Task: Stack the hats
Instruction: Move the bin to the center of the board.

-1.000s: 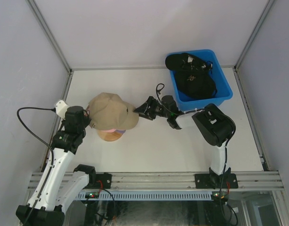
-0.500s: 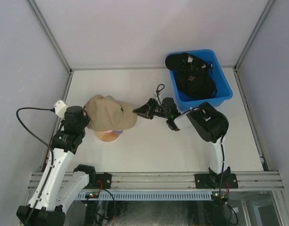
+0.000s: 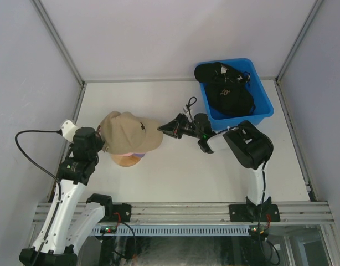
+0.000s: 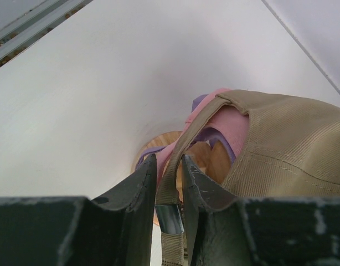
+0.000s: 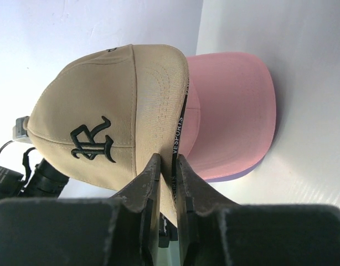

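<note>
Where: we see the tan cap (image 3: 131, 133) seated on the wooden head-form (image 3: 127, 160), over the pink cap (image 5: 231, 111) | Grip: left pincer (image 4: 169, 166) clenched on its rear strap (image 4: 173, 185); right pincer (image 5: 169, 160) clenched on its brim (image 5: 159, 111) | Handling: we judge it light, with a floppy crown and a stiffer brim, so brim and strap suit.

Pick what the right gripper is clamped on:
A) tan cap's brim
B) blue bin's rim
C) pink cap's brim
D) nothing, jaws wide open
A: in the right wrist view the right gripper has its jaws closed on the brim edge of the tan cap. The pink cap lies beneath it, clear of the grip.
</note>
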Tool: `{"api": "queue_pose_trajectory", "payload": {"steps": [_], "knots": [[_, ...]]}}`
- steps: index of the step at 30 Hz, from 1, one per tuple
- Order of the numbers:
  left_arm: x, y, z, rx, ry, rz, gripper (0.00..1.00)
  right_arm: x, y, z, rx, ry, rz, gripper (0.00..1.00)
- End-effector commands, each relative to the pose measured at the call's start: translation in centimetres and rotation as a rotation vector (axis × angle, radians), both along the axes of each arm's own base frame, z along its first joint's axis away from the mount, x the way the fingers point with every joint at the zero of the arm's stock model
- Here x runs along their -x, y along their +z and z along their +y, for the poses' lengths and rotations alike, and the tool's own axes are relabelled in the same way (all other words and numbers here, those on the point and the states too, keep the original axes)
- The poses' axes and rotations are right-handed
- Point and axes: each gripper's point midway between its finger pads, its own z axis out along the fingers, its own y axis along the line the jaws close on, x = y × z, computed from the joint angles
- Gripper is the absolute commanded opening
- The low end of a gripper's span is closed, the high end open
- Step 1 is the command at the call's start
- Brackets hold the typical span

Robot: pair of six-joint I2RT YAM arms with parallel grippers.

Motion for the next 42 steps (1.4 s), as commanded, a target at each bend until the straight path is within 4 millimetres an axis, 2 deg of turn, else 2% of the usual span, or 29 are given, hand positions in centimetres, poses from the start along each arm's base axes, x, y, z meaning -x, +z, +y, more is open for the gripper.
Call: {"api": "queue_pose_trajectory", "payload": {"steps": [1, 23, 32, 42], "knots": [[0.3, 1.1, 0.6, -0.006, 0.033, -0.031, 0.29, -0.2, 3.2, -0.6, -0.028, -0.014, -0.066, 0.0], [1.0, -4.1, 1.0, -0.01, 0.075, 0.101, 0.27, -0.8, -2.7, -1.6, 0.14, -0.047, 0.055, 0.0], [1.3, -4.2, 1.1, -0.005, 0.086, 0.099, 0.26, -1.2, -5.0, -0.9, 0.232, -0.044, 0.097, 0.0], [1.4, -4.3, 1.1, -0.006, 0.085, 0.105, 0.26, 0.3, -8.6, -0.4, 0.351, -0.017, 0.139, 0.0]]}}
